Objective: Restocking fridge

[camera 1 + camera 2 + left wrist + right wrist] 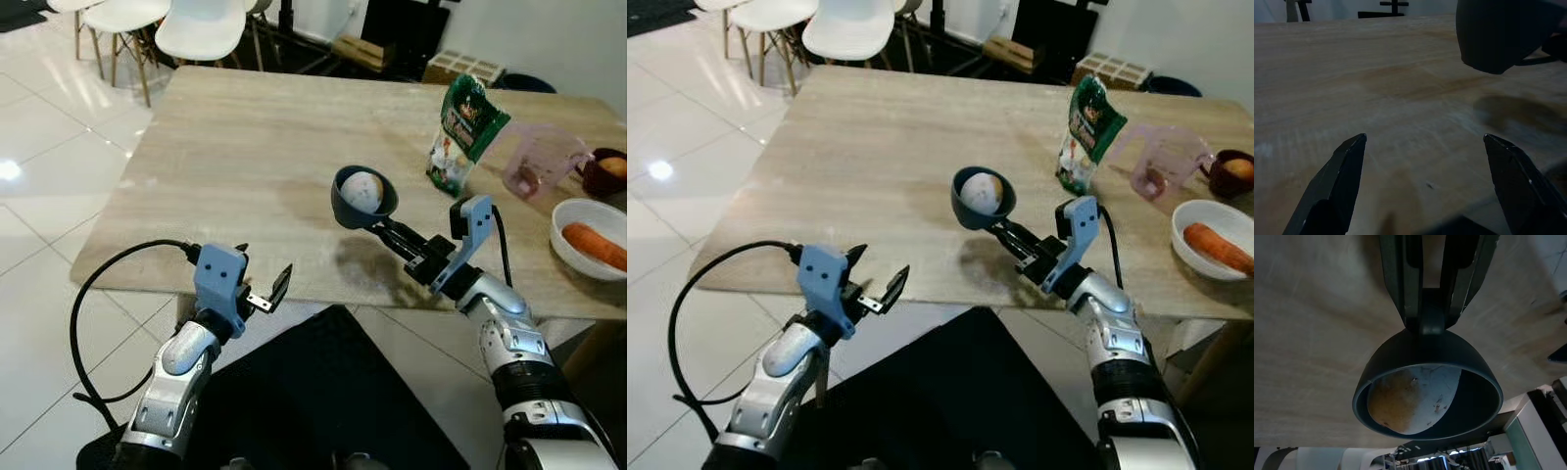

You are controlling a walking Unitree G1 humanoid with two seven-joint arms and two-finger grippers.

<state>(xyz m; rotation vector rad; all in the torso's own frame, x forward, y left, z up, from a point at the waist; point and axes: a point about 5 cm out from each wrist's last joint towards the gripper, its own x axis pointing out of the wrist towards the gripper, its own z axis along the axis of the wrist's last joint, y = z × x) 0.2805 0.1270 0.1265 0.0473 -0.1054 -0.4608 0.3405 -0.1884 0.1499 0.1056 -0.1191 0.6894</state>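
Note:
A dark grey bowl (343, 201) hangs tilted above the wooden table (225, 166), near its front edge. Inside lies a pale round item (361, 189) with a brownish patch (1393, 404); I cannot tell what it is. My right gripper (380, 224) is shut on the bowl's short handle, reaching in from the right. My left gripper (1425, 139) is open and holds nothing, low at the table's front edge, left of the bowl. In the left wrist view the bowl (1503, 34) shows ahead, above its shadow on the wood.
A green snack bag (465, 127) stands behind the bowl. On the right sit a pink jug (542, 160), a dark cup (600, 181) with a fruit in it, and a white bowl (578, 211) with a carrot (596, 247). White chairs (196, 24) stand at the far left on white tiles.

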